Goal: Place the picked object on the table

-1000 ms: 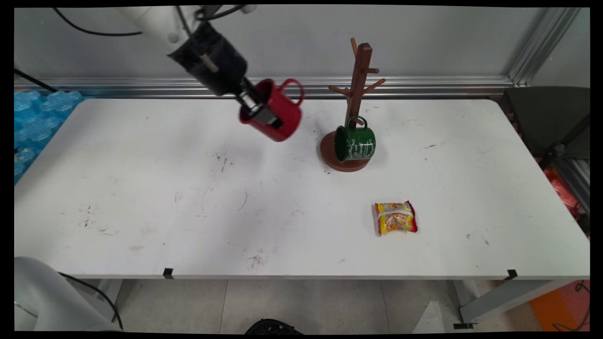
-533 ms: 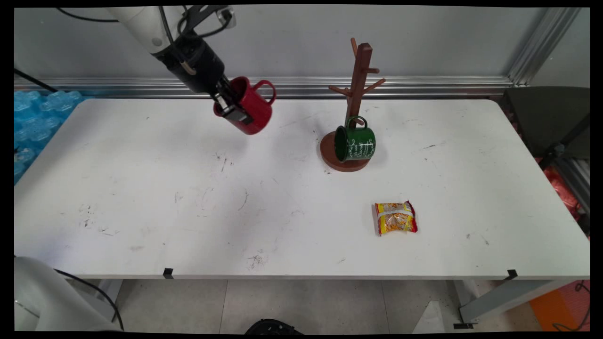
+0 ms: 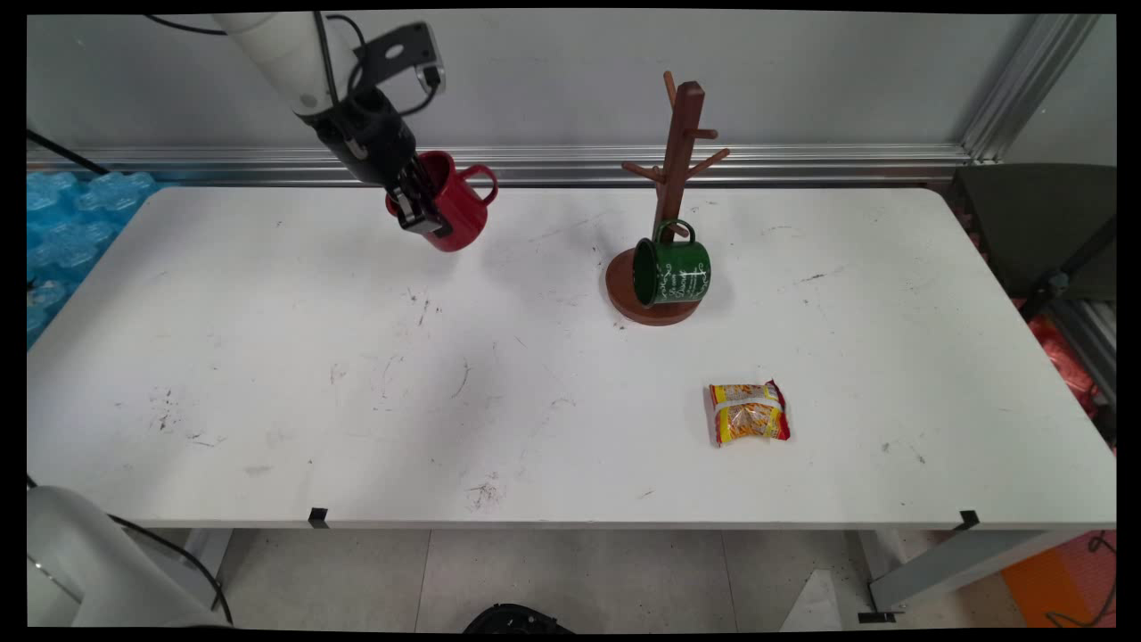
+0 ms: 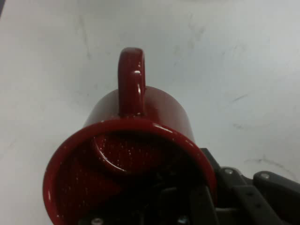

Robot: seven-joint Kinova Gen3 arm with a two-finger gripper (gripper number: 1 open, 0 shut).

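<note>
Red mug [image 3: 450, 211], tilted, rim clamped in the hand [image 3: 419, 209] above the worktop [image 3: 357, 374], well apart from the mug tree [image 3: 670, 196] holding a green mug [image 3: 673, 272].

White table [image 3: 267, 374] (scuffed); grey wall [image 3: 802, 80] behind; tiled floor [image 3: 570, 571] below.

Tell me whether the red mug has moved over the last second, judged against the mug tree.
Yes. The red mug, held by the hand, has moved left and toward the back wall, away from the mug tree, which stayed put.
</note>
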